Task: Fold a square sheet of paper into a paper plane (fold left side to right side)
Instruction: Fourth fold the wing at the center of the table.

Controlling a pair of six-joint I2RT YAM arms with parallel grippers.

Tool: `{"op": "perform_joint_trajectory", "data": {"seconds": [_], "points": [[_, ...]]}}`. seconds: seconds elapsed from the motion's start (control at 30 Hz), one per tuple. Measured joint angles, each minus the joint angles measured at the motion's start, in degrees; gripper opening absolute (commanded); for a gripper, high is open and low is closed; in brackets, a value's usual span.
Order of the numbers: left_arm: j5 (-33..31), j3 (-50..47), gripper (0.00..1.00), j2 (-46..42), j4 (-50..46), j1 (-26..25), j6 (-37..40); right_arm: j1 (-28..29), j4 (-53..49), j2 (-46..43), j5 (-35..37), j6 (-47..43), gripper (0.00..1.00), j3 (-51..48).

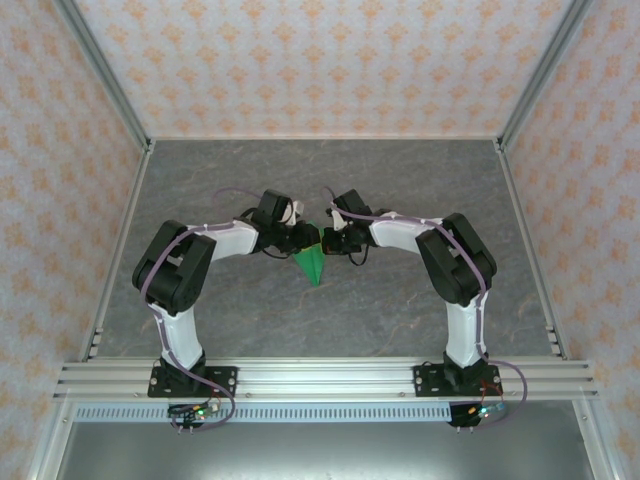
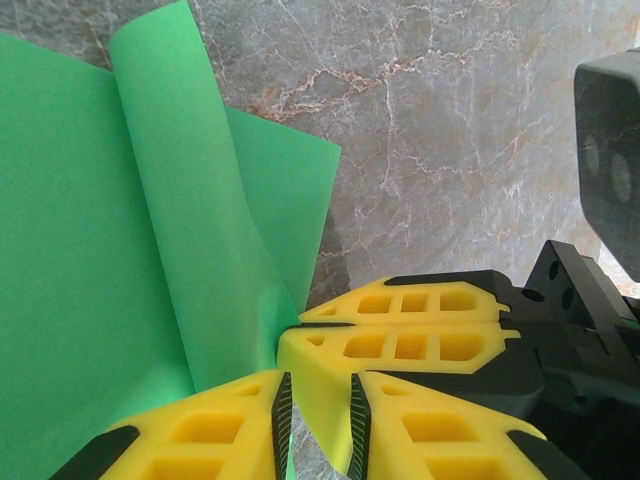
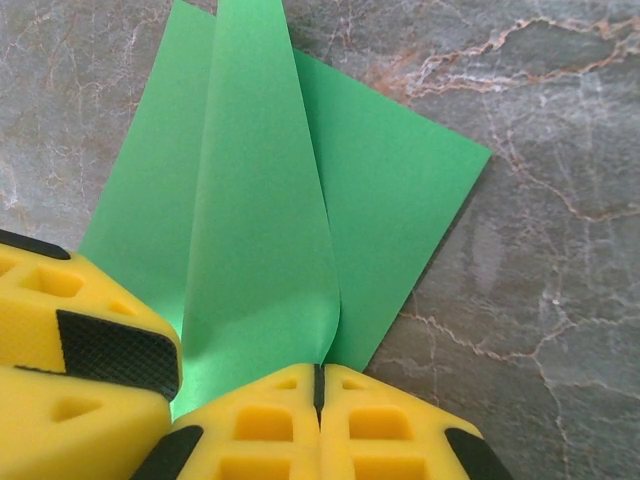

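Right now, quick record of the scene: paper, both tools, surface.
paper: green paper part folded, layers flat on the table, one flap curled up, point toward the arm bases
right arm: right tool shut, pinching the base of the raised flap
left arm: left tool jaws slightly apart, close beside the right tool at the paper; grip on the paper unclear
surface: table grey, marbled
arms: both reach in to the middle, meeting at the paper
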Motion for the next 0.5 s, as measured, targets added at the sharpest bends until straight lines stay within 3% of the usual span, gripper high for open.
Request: {"op": "perform_joint_trajectory", "data": {"seconds": [0.5], "points": [[-3.3, -3.8, 0.20, -1.7, 0.7, 0.6, -0.5, 0.0, -0.3, 0.0, -0.4, -0.5, 0.05, 0.3]]}}
